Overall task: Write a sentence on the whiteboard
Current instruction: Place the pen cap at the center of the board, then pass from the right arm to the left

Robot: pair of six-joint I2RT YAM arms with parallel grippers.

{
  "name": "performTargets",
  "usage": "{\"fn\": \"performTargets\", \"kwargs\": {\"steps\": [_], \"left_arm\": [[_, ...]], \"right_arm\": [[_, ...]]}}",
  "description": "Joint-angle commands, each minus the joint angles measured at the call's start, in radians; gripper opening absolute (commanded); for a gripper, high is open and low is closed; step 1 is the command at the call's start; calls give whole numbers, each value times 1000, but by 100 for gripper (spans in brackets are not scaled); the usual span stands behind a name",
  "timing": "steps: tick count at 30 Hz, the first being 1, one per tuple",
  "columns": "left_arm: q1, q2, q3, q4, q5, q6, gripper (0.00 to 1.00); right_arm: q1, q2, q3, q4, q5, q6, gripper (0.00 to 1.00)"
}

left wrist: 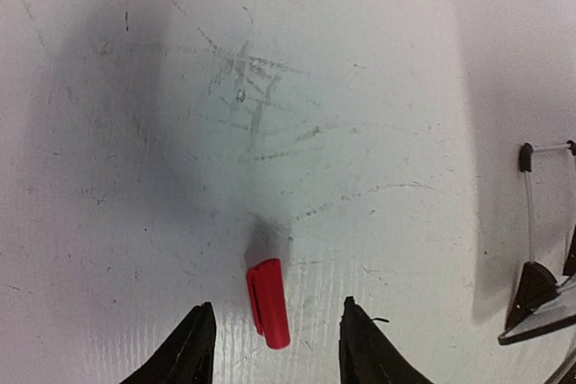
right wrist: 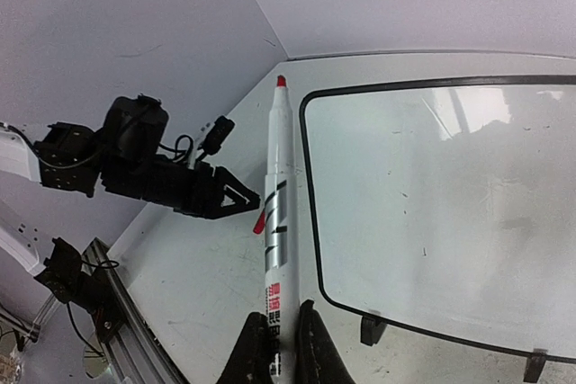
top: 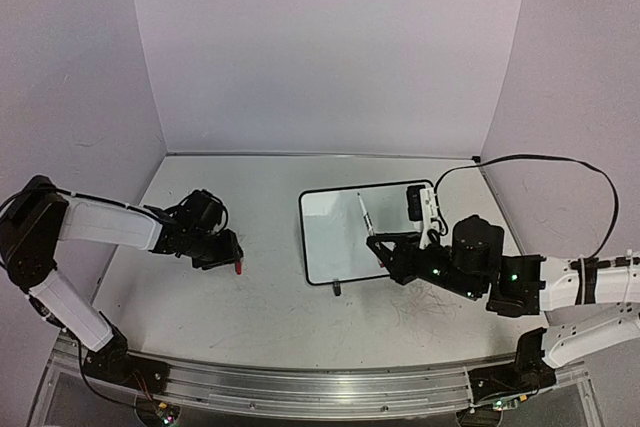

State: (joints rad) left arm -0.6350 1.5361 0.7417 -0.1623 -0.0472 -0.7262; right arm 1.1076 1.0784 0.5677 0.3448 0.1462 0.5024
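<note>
The whiteboard (top: pixel 330 237) stands propped on legs at the table's middle right, blank, black-framed; its surface (right wrist: pixel 432 204) fills most of the right wrist view's right half and a corner (left wrist: pixel 529 222) shows at the left wrist view's right edge. My right gripper (top: pixel 385 252) (right wrist: pixel 281 330) is shut on a white marker (top: pixel 365 215) (right wrist: pixel 279 195), uncapped, its red tip pointing away over the board's left part. A red cap (top: pixel 239 268) (left wrist: pixel 269 303) lies on the table. My left gripper (top: pixel 228 252) (left wrist: pixel 277 308) stands open around it, with a gap on each side, its fingers apart from the cap.
Old scribble marks (left wrist: pixel 247 87) scuff the white tabletop. Grey walls close in the back and both sides. A black cable (top: pixel 560 162) loops over the right arm. An aluminium rail (top: pixel 320 387) runs along the near edge.
</note>
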Motion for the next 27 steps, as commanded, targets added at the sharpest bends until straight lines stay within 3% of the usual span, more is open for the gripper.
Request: {"fn": "performTargets", "kwargs": {"steps": [1, 4, 7, 8, 17, 24, 27], "left_arm": [[1, -158, -27, -3, 10, 39, 53], [1, -282, -51, -3, 33, 53, 61], [1, -387, -71, -2, 93, 61, 78], [1, -411, -73, -2, 109, 61, 80], [1, -548, -77, 54, 416, 79, 84], [-4, -594, -141, 277, 738, 41, 86], [-28, -589, -147, 320, 787, 36, 88]], "right_arm": [[2, 26, 63, -22, 24, 14, 0], [2, 49, 90, -45, 14, 17, 0], [2, 79, 119, -57, -8, 18, 0], [2, 88, 127, -62, -19, 18, 0], [2, 199, 235, -155, -104, -21, 0], [9, 259, 281, -194, -317, -119, 0], [12, 264, 272, -197, -362, -149, 0]]}}
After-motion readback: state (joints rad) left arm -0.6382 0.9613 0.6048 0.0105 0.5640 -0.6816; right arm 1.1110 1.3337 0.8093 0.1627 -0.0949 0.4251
